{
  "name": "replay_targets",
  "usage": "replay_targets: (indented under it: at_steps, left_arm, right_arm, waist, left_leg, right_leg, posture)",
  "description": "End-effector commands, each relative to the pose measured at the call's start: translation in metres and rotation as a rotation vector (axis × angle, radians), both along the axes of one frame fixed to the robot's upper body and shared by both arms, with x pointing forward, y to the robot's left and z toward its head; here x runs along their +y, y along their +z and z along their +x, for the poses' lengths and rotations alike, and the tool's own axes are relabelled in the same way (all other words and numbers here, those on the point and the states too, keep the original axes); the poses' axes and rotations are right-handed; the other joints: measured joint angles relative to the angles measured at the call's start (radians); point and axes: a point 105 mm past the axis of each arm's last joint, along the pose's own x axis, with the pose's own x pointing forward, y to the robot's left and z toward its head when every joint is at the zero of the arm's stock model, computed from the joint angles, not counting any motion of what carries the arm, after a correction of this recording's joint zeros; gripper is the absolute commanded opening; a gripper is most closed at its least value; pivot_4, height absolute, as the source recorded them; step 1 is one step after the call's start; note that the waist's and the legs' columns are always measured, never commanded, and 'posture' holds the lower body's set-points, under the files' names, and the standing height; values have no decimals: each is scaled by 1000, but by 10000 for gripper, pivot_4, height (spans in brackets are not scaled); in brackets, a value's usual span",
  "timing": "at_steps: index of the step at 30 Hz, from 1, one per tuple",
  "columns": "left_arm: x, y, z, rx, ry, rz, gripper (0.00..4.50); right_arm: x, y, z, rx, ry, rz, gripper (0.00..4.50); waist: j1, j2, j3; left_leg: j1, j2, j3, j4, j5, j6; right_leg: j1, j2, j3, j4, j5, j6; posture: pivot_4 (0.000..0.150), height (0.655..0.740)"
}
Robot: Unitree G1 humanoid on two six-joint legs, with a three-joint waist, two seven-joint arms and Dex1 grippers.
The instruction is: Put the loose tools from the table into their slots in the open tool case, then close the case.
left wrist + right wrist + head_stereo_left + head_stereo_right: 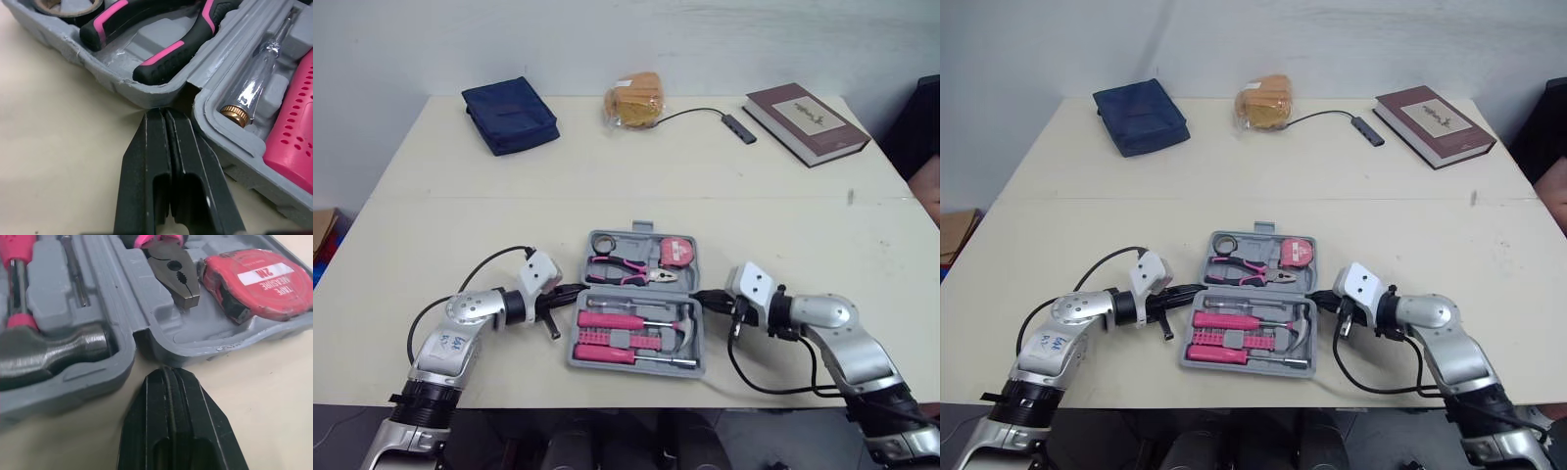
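Left jaws: clenched with nothing between them; the two black fingers (146,166) are pressed flat together, and their tips are set at the notch where the two halves of the tool case meet on its left side. Whether the tips touch the case wall cannot be told.
Right jaws: likewise clenched and empty; the fingers (193,421) are closed on each other and pointed at the matching notch on the right side of the case.
Tool case (636,369): a grey moulded case is laid open and flat on the tabletop (431,245), close to the near edge, between the two arms.
Near half of case: a hammer (685,319) is seated at the right end with its steel head up against the case wall. A pink-handled screwdriver is laid crosswise in its slot. A clear tester pen (259,78) with a brass cap is bedded in the groove along the hinge side.
Far half of case: pliers (626,269) with black and pink grips are laid across the middle. A red tape measure (677,252) is seated at the right. A black tape roll (604,242) is held in the left corner.
Far left of tabletop: a navy pouch (509,115) is laid well apart from the case.
Far centre: a clear bag of bread (634,100) is set near the back edge, and a thin cable is run from beside it to a small dark USB hub (739,128).
Far right: a dark red hardback book (806,122) is laid flat, just beside the hub.
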Motion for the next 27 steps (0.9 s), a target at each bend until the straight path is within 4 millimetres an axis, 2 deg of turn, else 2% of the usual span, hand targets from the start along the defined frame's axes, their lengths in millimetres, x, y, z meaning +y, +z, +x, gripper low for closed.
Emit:
replay_targets:
  at_steps: [1, 5, 12, 15, 18, 20, 21, 22, 25, 26, 27]
  left_arm:
    - [-1, 8, 8, -35, 34, -7, 0]
    - [5, 4, 17, -26, 62, 37, 0]
    - [9, 1, 33, -43, 100, 62, 0]
    - [12, 0, 37, -45, 129, 74, 0]
    - [23, 4, 37, -33, 179, 52, 0]
    - [36, 13, 34, -53, 209, 43, 5303]
    - [40, 16, 32, -57, 209, 45, 9460]
    - [47, 21, 31, -82, 218, 52, 13476]
    - [55, 34, 29, -100, 234, 14, 27955]
    - [55, 44, 26, -100, 223, -27, 32447]
    - [57, 61, 27, -100, 223, -68, 37602]
  right_arm:
    - [8, 7, 12, -35, 9, -8, 950]
    - [10, 8, 23, -19, -2, -29, 950]
    - [18, 14, 23, -10, 12, 24, 950]
    - [9, 10, 24, -2, -9, -12, 950]
    - [-9, 13, 27, 16, -82, 3, 950]
    - [-26, 20, 24, 64, -139, 26, 0]
    - [-32, 22, 22, 92, -158, 37, 7115]
    - [-39, 26, 18, 94, -154, 17, 10285]
    - [-51, 37, 20, 79, -213, 29, 25943]
    - [-58, 43, 21, 82, -248, 16, 31041]
    - [-66, 53, 22, 155, -342, 32, 36648]
  waist:
    - [1, 0, 0]
    - [1, 0, 0]
    - [0, 0, 0]
    - [0, 0, 0]
    - [0, 0, 0]
    - [1, 0, 0]
    - [1, 0, 0]
    - [1, 0, 0]
    - [-1, 0, 0]
    - [0, 0, 0]
    - [0, 0, 1]
  left_leg:
    - [0, 0, 0, 0, 0, 0]
    - [0, 0, 0, 0, 0, 0]
    - [0, 0, 0, 0, 1, -1]
    - [0, 0, 0, 0, 1, -1]
    - [0, 0, 0, 0, 1, -1]
    - [0, 0, 0, 0, 1, -1]
    - [0, 0, 0, 0, 1, -1]
    - [0, 0, 0, -1, 1, 0]
    - [-1, 0, 0, -2, 0, 0]
    - [-1, 1, 0, -2, 0, 0]
    - [-1, 1, 0, -2, 0, 0]
  right_leg:
    - [0, 0, 0, 0, 0, 0]
    - [0, 0, 0, 0, 0, 0]
    - [0, 0, 0, 0, 0, 0]
    - [0, 0, 0, 1, 0, 0]
    - [0, 0, 0, 1, 0, 0]
    - [0, 0, 0, 1, 0, 0]
    - [0, -1, 0, 1, 0, 0]
    - [0, -1, 0, 0, 0, 0]
    - [-1, -1, 0, -1, 0, 0]
    - [-1, -1, 0, -2, 0, 0]
    - [-1, -1, 0, -2, 0, 0]
  posture:
    - [1500, 7400]
    - [1500, 7400]
    - [1500, 7400]
    - [1500, 7400]
    - [1500, 7400]
    - [1500, 7400]
    - [1500, 7400]
    - [1500, 7400]
    - [1500, 7400]
    - [1500, 7400]
    - [1500, 7400]
